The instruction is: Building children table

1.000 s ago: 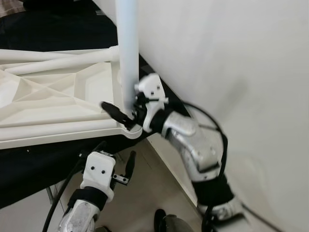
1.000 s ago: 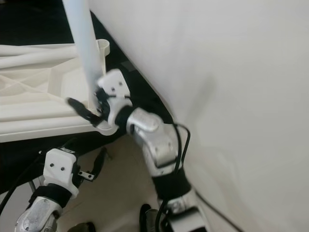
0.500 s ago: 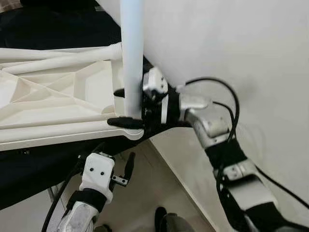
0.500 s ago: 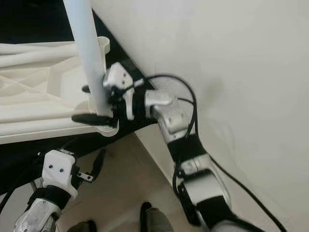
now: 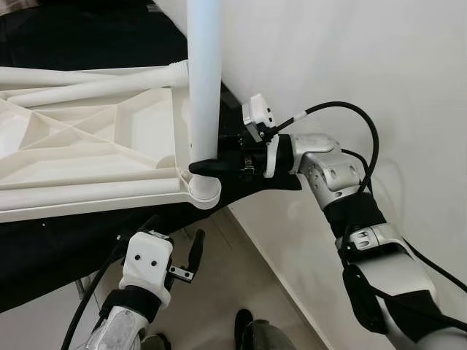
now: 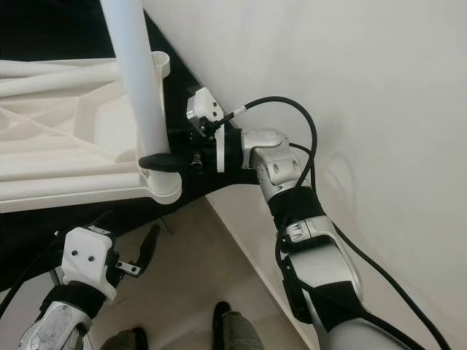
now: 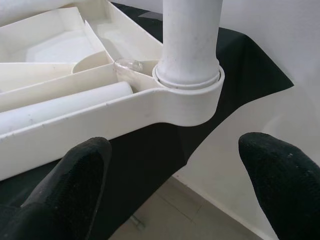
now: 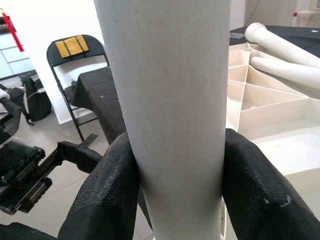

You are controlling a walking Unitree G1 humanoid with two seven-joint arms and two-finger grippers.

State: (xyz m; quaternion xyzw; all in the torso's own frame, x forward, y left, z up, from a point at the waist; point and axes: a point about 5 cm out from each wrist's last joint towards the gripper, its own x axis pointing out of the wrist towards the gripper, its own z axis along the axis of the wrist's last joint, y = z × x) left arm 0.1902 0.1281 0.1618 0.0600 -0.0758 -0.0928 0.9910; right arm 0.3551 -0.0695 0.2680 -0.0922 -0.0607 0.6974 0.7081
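1. Black cloth (image 5: 80, 240) covers the work surface beside a white wall (image 5: 350, 65); on it lies the upturned white plastic tabletop (image 5: 87, 157), ribbed underside up, with loose white legs (image 5: 87, 86) lying along its far edge. From the head camera, the right gripper (image 5: 208, 166) reaches in from the wall side and is clamped low on an upright white table leg (image 5: 204, 73), just above the round corner socket (image 5: 204, 191) that the leg stands in. The left gripper (image 5: 191, 251) is held in front of the table edge, near that corner, over the pale tiled floor (image 5: 219, 292); its fingers stand apart, touching nothing.

2. Left wrist view: the two black fingertips (image 7: 75, 175) are spread wide, and between and beyond them is the corner socket (image 7: 192, 97) with the leg (image 7: 190, 35) seated upright in its collar. A loose leg (image 7: 65, 102) lies in the channel beside the socket. The black cloth (image 7: 240, 65) runs under the corner.

3. Right wrist view: both black pads (image 8: 112, 185) press against opposite sides of the leg (image 8: 170, 110), which stands upright right in front of the camera. Off to one side are the ribbed tabletop (image 8: 270, 95) and loose legs (image 8: 280, 42); off to the other, a folding chair (image 8: 80, 55) and the left gripper (image 8: 30, 167) lower down.
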